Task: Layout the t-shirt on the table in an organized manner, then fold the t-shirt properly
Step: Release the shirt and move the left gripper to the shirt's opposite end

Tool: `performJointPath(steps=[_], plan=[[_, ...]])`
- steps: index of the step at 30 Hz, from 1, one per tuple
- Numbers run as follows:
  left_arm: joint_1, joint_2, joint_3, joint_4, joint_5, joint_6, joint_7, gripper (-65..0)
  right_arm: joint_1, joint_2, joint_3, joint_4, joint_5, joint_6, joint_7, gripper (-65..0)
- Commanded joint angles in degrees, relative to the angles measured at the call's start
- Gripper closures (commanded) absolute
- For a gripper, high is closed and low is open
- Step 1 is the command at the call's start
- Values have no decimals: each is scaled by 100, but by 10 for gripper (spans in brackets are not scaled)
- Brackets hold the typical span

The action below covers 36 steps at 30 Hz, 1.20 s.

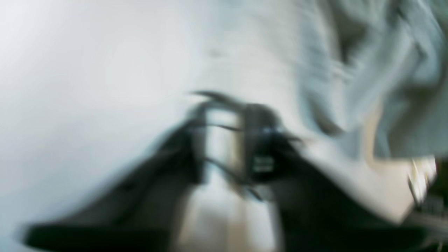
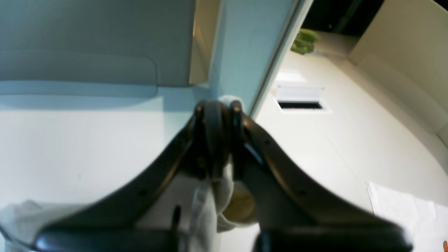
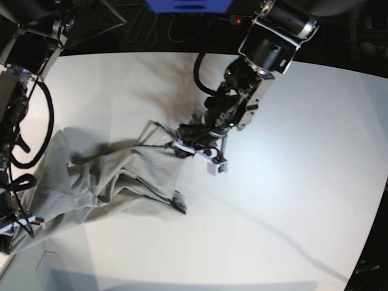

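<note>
The light grey-beige t-shirt (image 3: pixel 103 182) lies crumpled on the white table (image 3: pixel 291 182), stretched from the left edge toward the middle. My left gripper (image 3: pixel 176 144) sits at the shirt's upper right tip and is still closing at that edge. The left wrist view is badly blurred: dark fingers (image 1: pixel 266 140) stand with pale cloth between them, and bunched t-shirt (image 1: pixel 367 70) lies at the upper right. My right gripper (image 2: pixel 218 105) is shut, with a fold of the t-shirt (image 2: pixel 213 203) pinched between its fingers and hanging down. In the base view it holds the shirt's far left end (image 3: pixel 12 233).
The table's curved edge (image 3: pixel 377 206) runs down the right side. A blue object (image 3: pixel 188 5) and cables lie beyond the far edge. The right wrist view shows a white sheet (image 2: pixel 406 213) at the lower right and a green thing (image 2: pixel 304 40) far off.
</note>
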Motion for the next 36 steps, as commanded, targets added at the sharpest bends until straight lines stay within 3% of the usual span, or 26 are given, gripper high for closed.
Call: performJointPath(steps=[1, 3, 7, 12, 16, 19, 24, 28, 30, 34, 36], plan=[[-123, 11, -111, 59, 13, 10, -30, 0, 81, 72, 20, 93, 1, 13, 207, 0], [-123, -129, -287, 59, 13, 10, -30, -24, 10, 72, 20, 40, 1, 13, 207, 0], [-114, -428, -393, 305, -14, 10, -30, 0, -7, 64, 20, 14, 1, 13, 207, 0], [220, -1176, -569, 1809, -49, 10, -39, -1, -7, 64, 20, 14, 1, 13, 207, 0], [669, -1554, -1448, 3048, -5, 10, -21, -1, -25, 64, 29, 14, 1, 13, 171, 0], [1091, -1844, -2283, 3760, 4, 10, -13, -1, -192, -112, 12, 66, 1, 13, 207, 0], [1504, -1993, -3109, 4015, 4, -25, -4, -1, -456, -358, 20, 66, 1, 13, 207, 0], [1521, -1765, -2828, 3795, 4, 1, 5, -13, -623, -455, 3, 58, 1, 13, 215, 0], [1495, -1694, -2459, 3681, 13, 10, 5, -71, -623, -473, 3, 58, 1, 13, 215, 0], [1214, -1422, -1703, 3145, 13, 10, -13, -312, -596, -464, 12, 66, 1, 13, 215, 0], [1073, -1264, -1509, 2714, 13, 10, -21, -382, -596, -464, 12, 66, 1, 13, 215, 0]])
